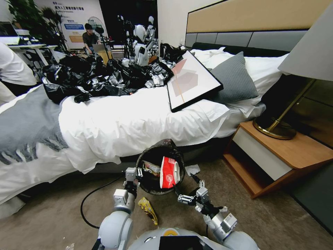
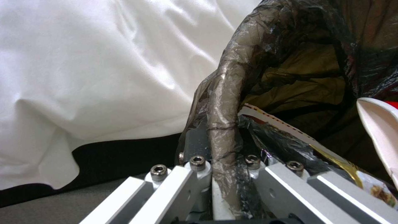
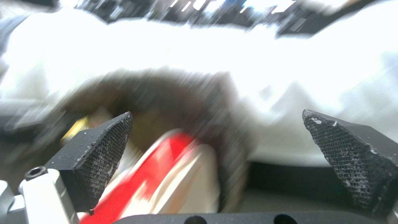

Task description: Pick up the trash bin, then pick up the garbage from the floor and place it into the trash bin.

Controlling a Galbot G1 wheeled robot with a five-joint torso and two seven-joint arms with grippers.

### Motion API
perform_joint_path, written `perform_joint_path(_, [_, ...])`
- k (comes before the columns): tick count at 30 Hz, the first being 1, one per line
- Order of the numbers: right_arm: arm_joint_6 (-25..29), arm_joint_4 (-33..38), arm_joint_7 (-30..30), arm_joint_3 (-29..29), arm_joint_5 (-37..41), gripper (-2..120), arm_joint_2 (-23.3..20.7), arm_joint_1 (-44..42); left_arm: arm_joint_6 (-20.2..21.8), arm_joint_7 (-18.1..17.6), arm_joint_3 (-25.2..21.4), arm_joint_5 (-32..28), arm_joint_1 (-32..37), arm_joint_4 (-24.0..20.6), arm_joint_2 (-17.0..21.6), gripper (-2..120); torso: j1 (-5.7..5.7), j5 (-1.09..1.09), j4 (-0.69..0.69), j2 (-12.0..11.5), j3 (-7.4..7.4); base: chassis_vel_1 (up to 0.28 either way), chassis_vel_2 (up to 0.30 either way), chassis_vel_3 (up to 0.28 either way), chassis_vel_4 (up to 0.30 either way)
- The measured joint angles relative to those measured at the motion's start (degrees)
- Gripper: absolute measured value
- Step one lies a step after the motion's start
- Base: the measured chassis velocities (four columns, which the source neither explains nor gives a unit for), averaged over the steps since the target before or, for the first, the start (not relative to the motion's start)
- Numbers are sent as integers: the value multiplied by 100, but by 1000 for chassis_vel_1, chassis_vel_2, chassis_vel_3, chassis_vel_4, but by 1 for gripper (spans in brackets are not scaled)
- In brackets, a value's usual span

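Observation:
The trash bin (image 1: 173,148), lined with a black bag, is tipped with its mouth toward me in front of the bed. My left gripper (image 1: 133,172) is shut on its rim; the left wrist view shows the bagged rim (image 2: 226,102) clamped in my left gripper (image 2: 224,174). A red-and-white carton (image 1: 169,172) leans inside the bin's mouth beside a snack wrapper (image 2: 290,130). My right gripper (image 1: 184,186) hovers open just in front of the carton (image 3: 166,174), with nothing held in the right gripper (image 3: 224,149). A yellow wrapper (image 1: 148,209) and white paper (image 1: 192,169) lie on the carpet.
The bed (image 1: 138,121) stands close behind the bin, with black bags (image 1: 93,78) and a framed picture (image 1: 192,81) on it. A wooden nightstand (image 1: 277,152) with a lamp (image 1: 277,128) is at right. A black cable (image 1: 85,205) loops on the carpet at left.

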Motion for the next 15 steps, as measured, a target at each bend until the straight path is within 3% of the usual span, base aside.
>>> perform_joint_path(8, [523,15,627,376,-990,100,1034,44,-19,-13,-86,0,83,-29,-3,0,0,0,1,0,0,0,0,0,0])
perform_joint_path(15, [624,-168,896,638,-1169,100,1407,80,-29,-23,-167,-46,115,-57,3,0,0,0,2,0,0,0,0,0,0])
